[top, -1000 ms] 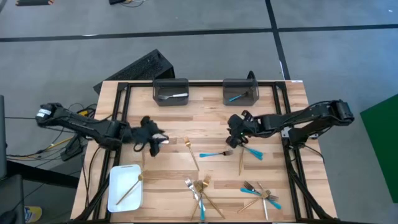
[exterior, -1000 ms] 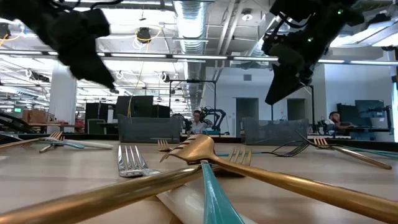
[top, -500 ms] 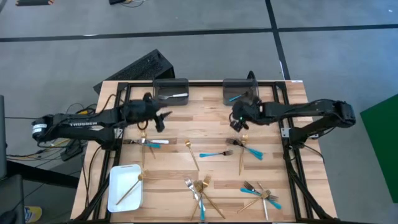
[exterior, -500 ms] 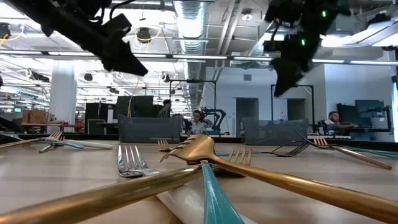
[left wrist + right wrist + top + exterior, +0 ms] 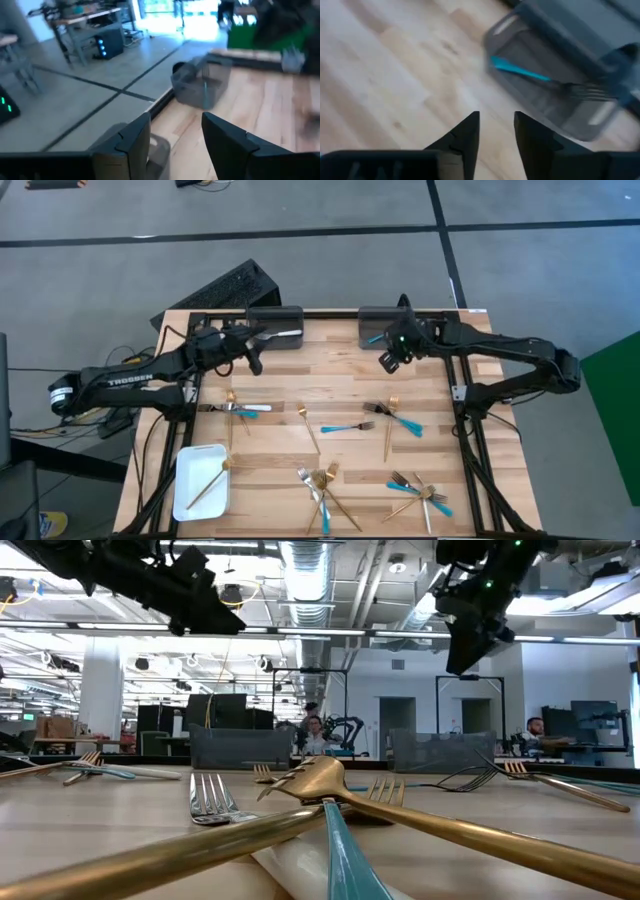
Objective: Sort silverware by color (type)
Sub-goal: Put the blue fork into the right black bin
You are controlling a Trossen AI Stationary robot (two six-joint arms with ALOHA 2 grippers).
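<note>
Two dark end effectors hover near the table's (image 5: 270, 370) far edge, both with fingers apart and empty. Just beyond the left end effector (image 5: 254, 360) sits a dark grey bin (image 5: 275, 326) holding a white-handled fork (image 5: 280, 334). Just beyond the right end effector (image 5: 388, 361) another dark grey bin (image 5: 555, 95) holds a turquoise-handled fork (image 5: 540, 77). Behind both, gold, silver and turquoise silverware (image 5: 320, 480) lies scattered across the light wooden table.

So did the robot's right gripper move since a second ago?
Yes. The right gripper moved away from the blue-handled forks mid-table, up toward the right dark grey bin.
</note>
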